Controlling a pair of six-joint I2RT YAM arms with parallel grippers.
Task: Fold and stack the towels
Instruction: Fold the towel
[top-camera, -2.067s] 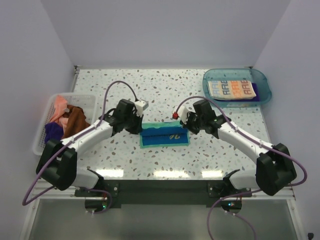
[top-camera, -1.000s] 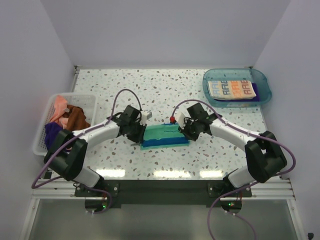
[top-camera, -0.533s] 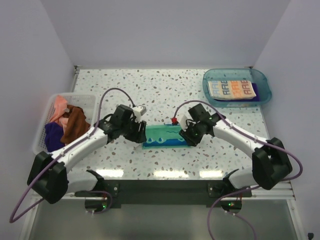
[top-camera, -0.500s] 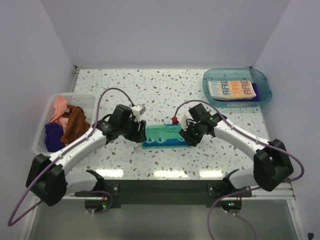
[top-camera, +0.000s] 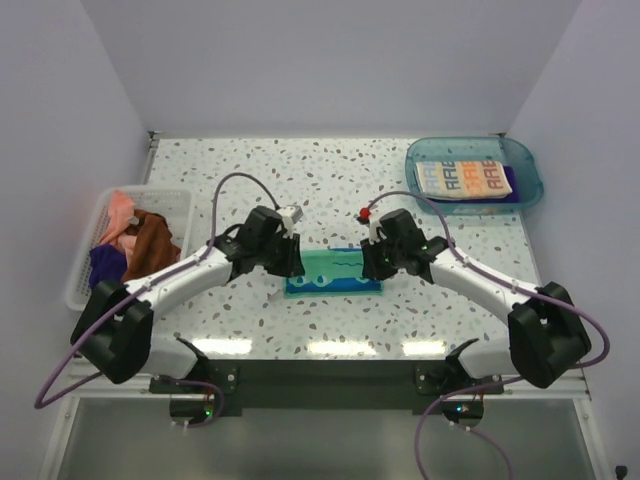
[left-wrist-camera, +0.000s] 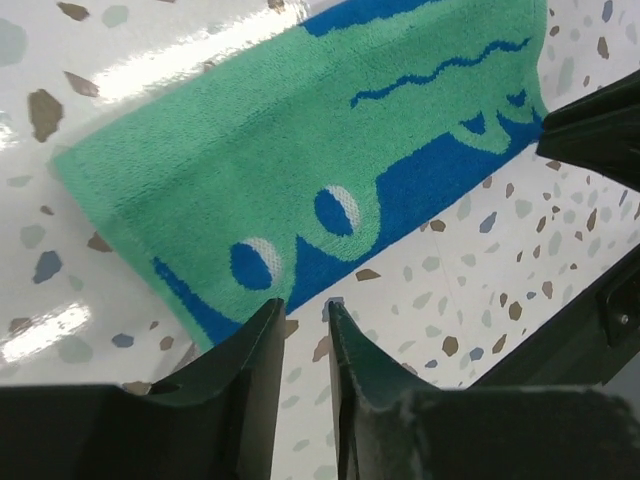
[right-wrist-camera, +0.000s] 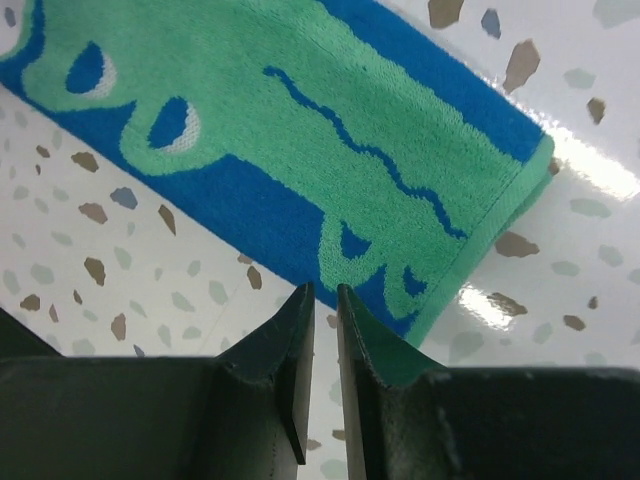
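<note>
The crocodile towel (top-camera: 335, 270) lies folded into a narrow green and blue strip on the table between the arms. It also shows in the left wrist view (left-wrist-camera: 330, 150) and the right wrist view (right-wrist-camera: 300, 130). My left gripper (top-camera: 290, 262) hovers at its left end, with its tips (left-wrist-camera: 303, 305) over the near edge. Its jaws are almost shut and empty. My right gripper (top-camera: 372, 262) is at the right end, with its tips (right-wrist-camera: 323, 288) just above the near edge, nearly shut and empty. The folded RABBIT towel (top-camera: 463, 178) lies on a purple towel (top-camera: 521, 197).
A teal tray (top-camera: 420, 152) at the back right holds the folded stack. A white basket (top-camera: 80, 285) at the left holds loose brown (top-camera: 150, 240), pink (top-camera: 118, 215) and purple (top-camera: 103, 265) towels. Speckled tabletop surrounds the strip.
The far half of the towel was pulled forward, making a narrower strip. Both grippers then let go and shifted slightly toward the towel's middle.
</note>
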